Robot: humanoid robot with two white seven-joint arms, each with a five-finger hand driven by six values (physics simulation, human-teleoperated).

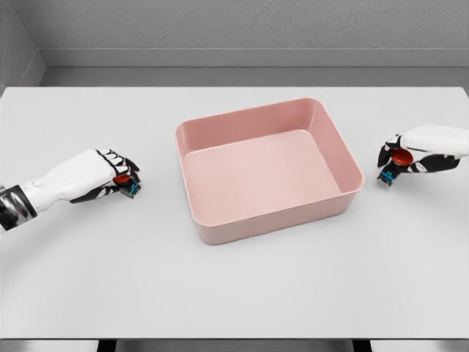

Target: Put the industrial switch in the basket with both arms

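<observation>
At the left, the left hand (110, 178) has its fingers curled around a red-capped switch (126, 183) resting on the table (234, 286) — the grasp looks made, the lift not begun. The pink basket (352, 176) sits empty in the middle. At the right, the right hand (410, 155) pinches a second switch (396, 163) likewise — next, both must lift and carry inward over the rim.

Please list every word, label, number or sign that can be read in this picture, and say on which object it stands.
None can be read. The pink basket, the table, both white hands and the two red and blue switches (left, right) show no legible text.
</observation>
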